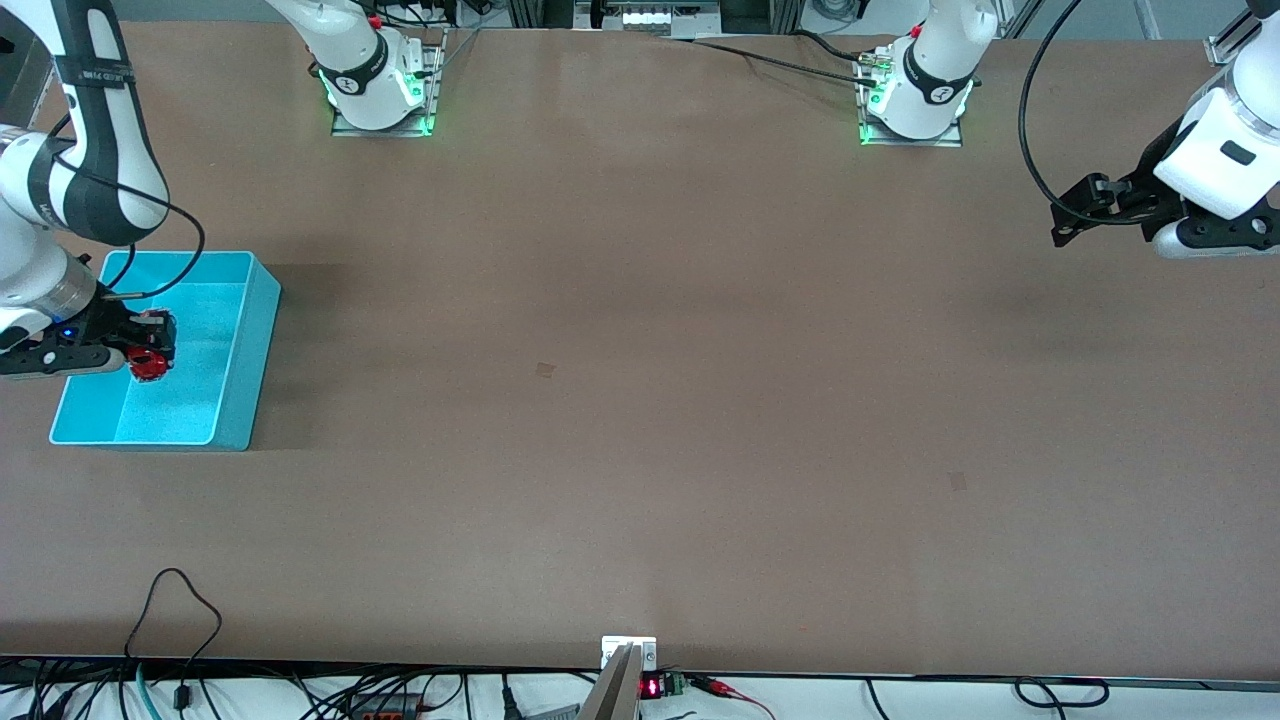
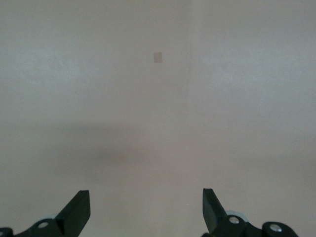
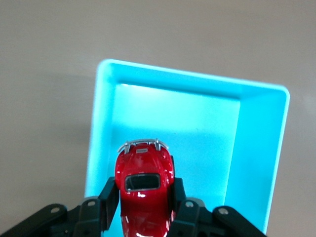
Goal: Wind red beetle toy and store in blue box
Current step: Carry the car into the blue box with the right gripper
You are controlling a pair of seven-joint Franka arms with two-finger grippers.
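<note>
Fingers (image 3: 109,195) of our right gripper (image 3: 143,197) pinch the red beetle toy (image 3: 144,185) by its flanks, holding it above the open blue box (image 1: 255,330) at the right arm's end of the worktop (image 1: 640,400). We should lower it well inside the walls before releasing. Our left gripper (image 2: 145,207) waits, fingers spread, over bare worktop.
</note>
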